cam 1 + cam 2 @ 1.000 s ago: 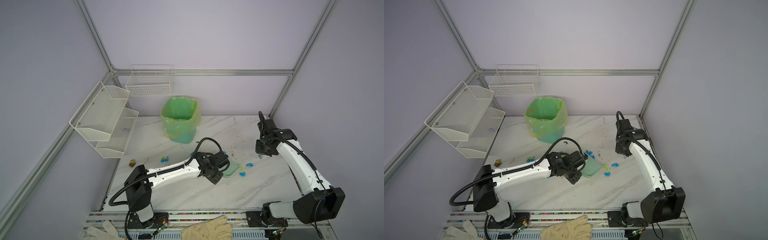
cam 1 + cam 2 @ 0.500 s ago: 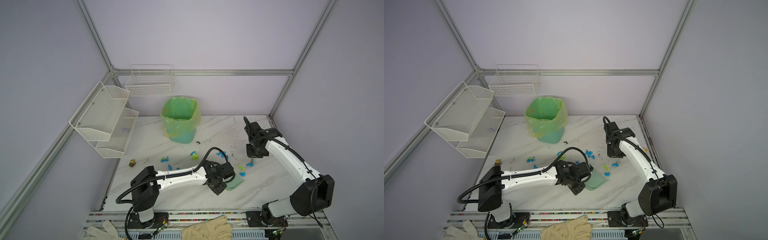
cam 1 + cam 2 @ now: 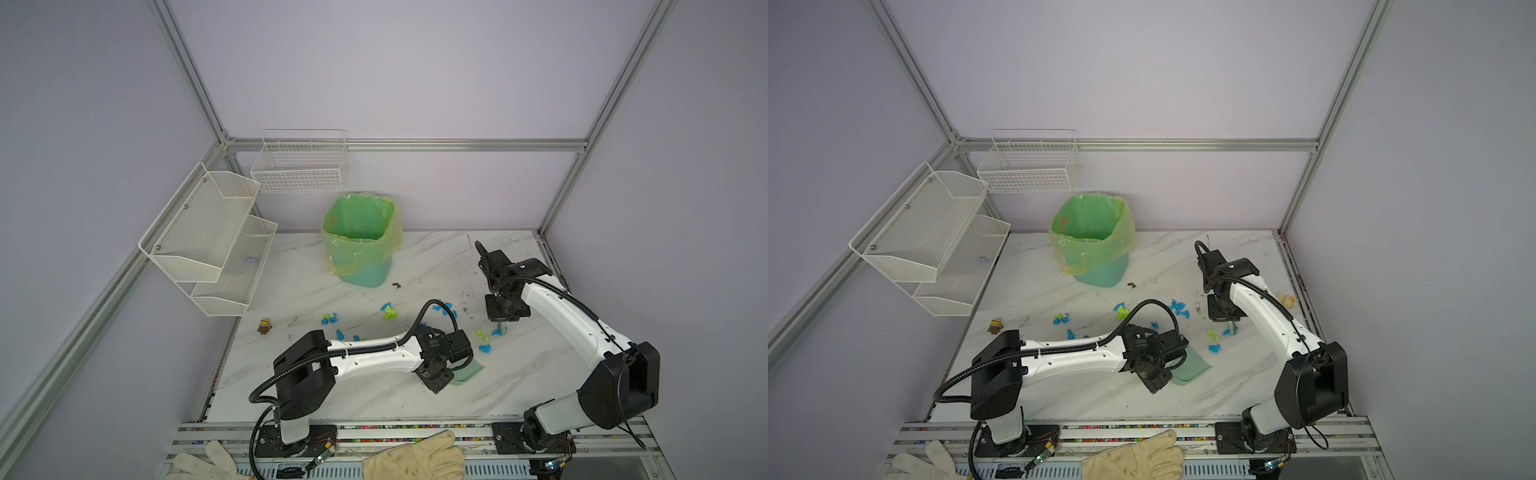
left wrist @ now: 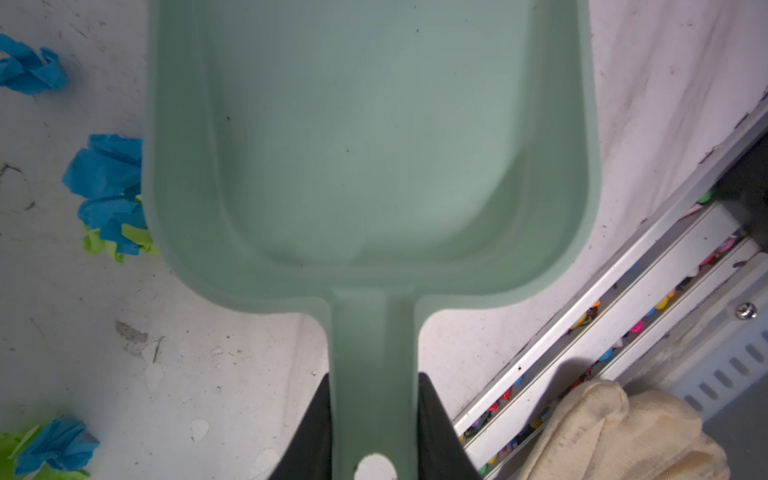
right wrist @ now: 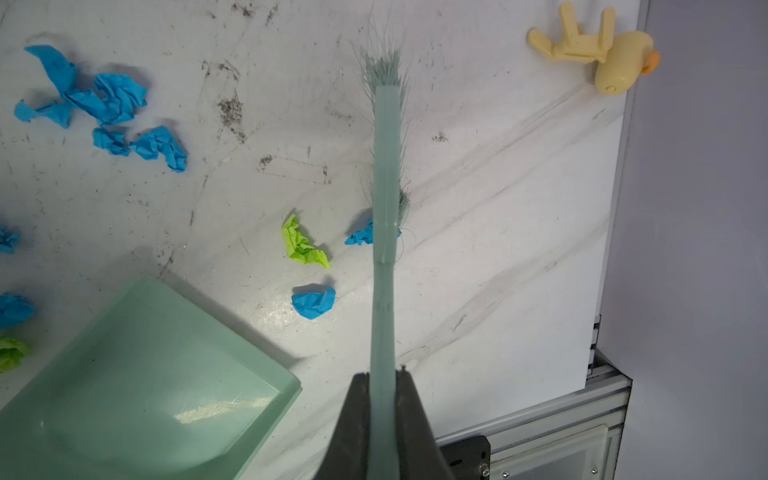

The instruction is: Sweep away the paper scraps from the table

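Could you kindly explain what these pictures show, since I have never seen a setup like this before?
Two white-and-black robot arms stand at the near edge of a white marble-patterned table. Two pictures look down from overhead; the other two come from a camera on each arm's wrist. The left gripper is shut on the handle of a pale green plastic dustpan, empty so far. The right gripper is shut on a slim pale teal brush. Small crumpled blue and lime-green paper scraps lie scattered on the table; a green-bagged bin stands at the back.
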